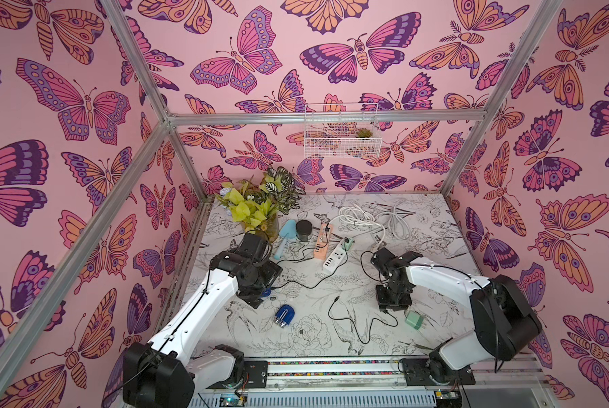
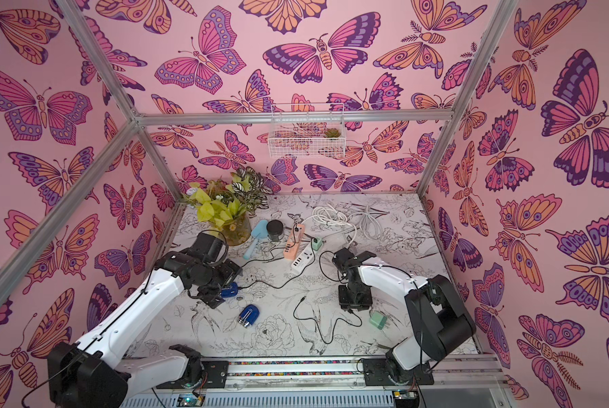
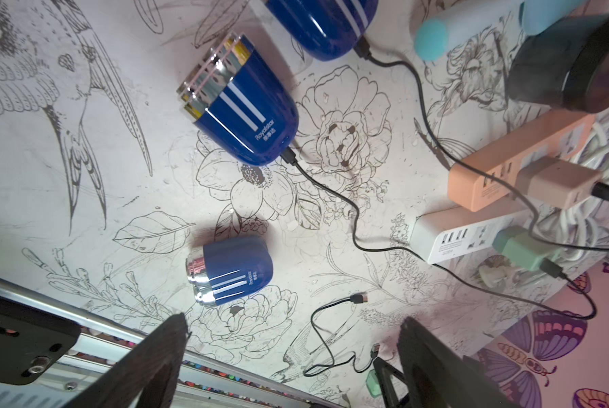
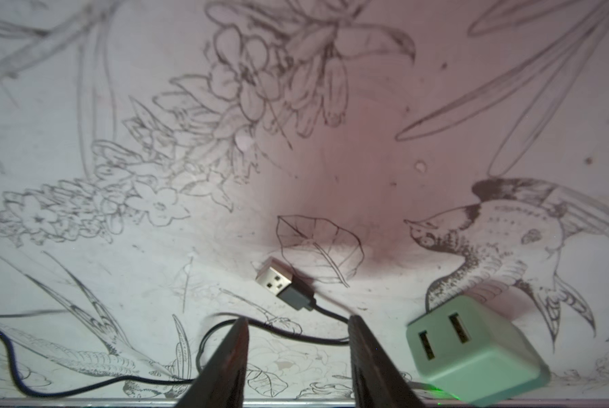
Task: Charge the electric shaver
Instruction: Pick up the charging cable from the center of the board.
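Observation:
A blue electric shaver (image 3: 230, 273) with a chrome head lies unplugged on the flower-print table, seen in both top views (image 1: 285, 315) (image 2: 249, 315). Two more blue shavers (image 3: 246, 116) (image 3: 320, 24) lie beyond it with black cables plugged in. My left gripper (image 3: 292, 328) is wide open and holds nothing, close to the cabled shaver (image 1: 267, 291). A loose black cable (image 1: 352, 323) has its small plug (image 3: 359, 299) free. Its USB plug (image 4: 274, 281) lies just ahead of my right gripper (image 4: 297, 330), which stands open astride the cable. A loose green adapter (image 4: 472, 349) sits beside it.
A peach power strip (image 1: 322, 240) and a white power strip (image 1: 335, 259) lie mid-table, each with an adapter plugged in. Behind them are a dark jar (image 1: 303, 229), a light blue tool (image 1: 284, 235), a plant vase (image 1: 260, 208) and coiled white cables (image 1: 366, 215).

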`<state>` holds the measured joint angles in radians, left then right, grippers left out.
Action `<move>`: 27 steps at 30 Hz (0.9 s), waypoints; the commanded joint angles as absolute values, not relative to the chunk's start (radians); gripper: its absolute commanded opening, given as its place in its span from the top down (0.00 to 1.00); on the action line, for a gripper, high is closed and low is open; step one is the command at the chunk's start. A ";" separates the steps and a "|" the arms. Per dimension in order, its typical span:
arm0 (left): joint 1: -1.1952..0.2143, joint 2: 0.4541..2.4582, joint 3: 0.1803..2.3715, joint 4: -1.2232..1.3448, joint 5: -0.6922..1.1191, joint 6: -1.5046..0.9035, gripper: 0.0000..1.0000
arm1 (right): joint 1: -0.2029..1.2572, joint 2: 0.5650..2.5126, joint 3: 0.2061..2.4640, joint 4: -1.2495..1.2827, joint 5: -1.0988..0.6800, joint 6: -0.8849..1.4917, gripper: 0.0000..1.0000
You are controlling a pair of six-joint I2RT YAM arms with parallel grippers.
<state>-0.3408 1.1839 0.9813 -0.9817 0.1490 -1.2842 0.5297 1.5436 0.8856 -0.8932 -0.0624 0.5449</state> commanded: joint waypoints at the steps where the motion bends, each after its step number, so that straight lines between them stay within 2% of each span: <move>1: -0.355 1.170 0.977 -1.035 0.120 -1.256 0.05 | 0.537 1.593 0.899 -0.891 -0.040 0.479 0.54; 9: -0.392 1.185 1.019 -1.007 0.122 -1.221 0.10 | 0.537 1.653 0.886 -0.836 -0.046 0.484 0.68; 12: -0.409 1.194 1.020 -0.975 0.134 -1.188 0.15 | 0.537 1.668 0.891 -0.828 -0.048 0.492 0.74; 14: -0.416 1.203 1.020 -0.962 0.148 -1.176 0.17 | 0.537 1.669 0.888 -0.827 -0.054 0.502 0.75; 21: -0.449 1.235 1.034 -0.888 0.193 -1.125 0.22 | 0.535 1.620 0.881 -0.829 -0.056 0.568 0.86; 27: -0.519 1.301 1.049 -0.737 0.235 -1.000 0.33 | 0.515 1.544 0.966 -0.872 -0.068 0.638 0.94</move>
